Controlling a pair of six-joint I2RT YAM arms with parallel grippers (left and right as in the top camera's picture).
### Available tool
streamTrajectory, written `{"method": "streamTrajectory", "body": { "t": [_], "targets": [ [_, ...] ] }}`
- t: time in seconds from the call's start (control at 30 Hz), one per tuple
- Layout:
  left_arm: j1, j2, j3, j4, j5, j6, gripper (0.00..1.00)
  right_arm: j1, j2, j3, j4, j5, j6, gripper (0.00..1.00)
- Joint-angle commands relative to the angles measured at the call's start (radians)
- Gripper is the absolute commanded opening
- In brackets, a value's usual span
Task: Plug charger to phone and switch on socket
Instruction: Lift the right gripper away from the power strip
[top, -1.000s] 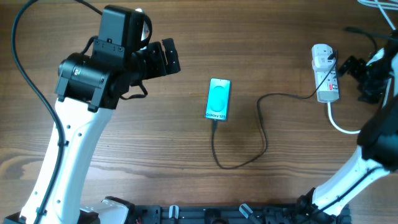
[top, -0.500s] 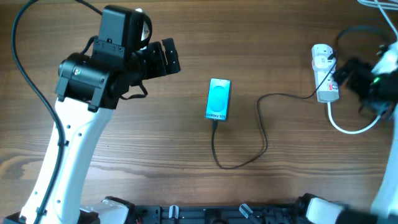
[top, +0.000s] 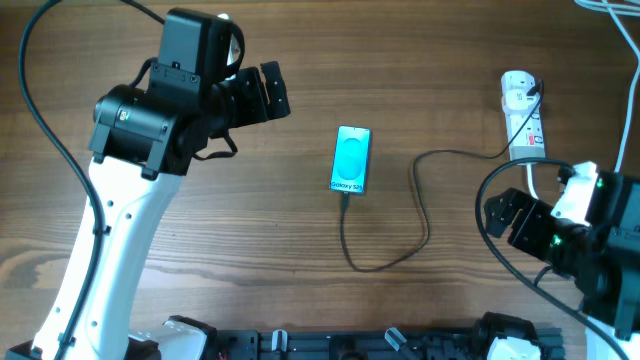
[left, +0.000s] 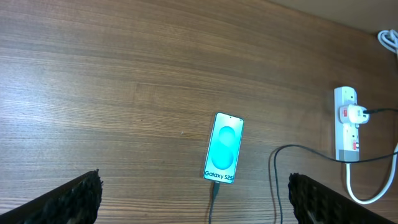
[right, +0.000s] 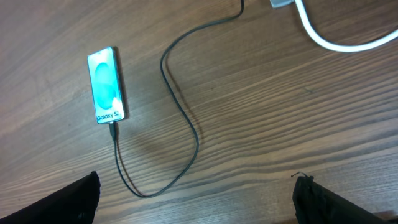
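Observation:
The phone (top: 351, 159) lies flat mid-table, its cyan screen lit; it also shows in the left wrist view (left: 223, 148) and the right wrist view (right: 106, 86). The charger (top: 424, 215), a thin black cable, meets the phone's near short edge, loops toward me and runs to its plug in the white socket (top: 523, 115). That plug (left: 353, 114) sits in the socket (left: 347, 124). My left gripper (top: 270, 92) hovers open left of the phone. Near the front right, well short of the socket, my right gripper (top: 510, 218) is open and holds nothing.
The socket's thick white cord (top: 535, 185) curves toward my right arm and shows in the right wrist view (right: 336, 34). More white cables (top: 605, 12) lie at the far right corner. Robot bases (top: 330, 345) line the front edge.
My right arm has drawn back from beside the socket toward the front right of the table. Left arm, phone and charger have not moved.

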Motion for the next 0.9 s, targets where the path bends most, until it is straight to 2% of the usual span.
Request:
{"method": "streamTrajectory", "body": {
  "t": [0.0,0.77,0.87],
  "targets": [
    [-0.003,-0.003,0.0,0.001,-0.014,-0.009,1.0,0.004,-0.006,-0.009,0.003,-0.009,0.008,1.0],
    [-0.003,-0.003,0.0,0.0,-0.014,-0.009,1.0,0.004,0.049,-0.009,0.003,-0.008,0.008,1.0],
    [-0.003,-0.003,0.0,0.0,-0.014,-0.009,1.0,0.004,0.038,-0.009,0.011,0.055,0.005,1.0]
  ]
}}
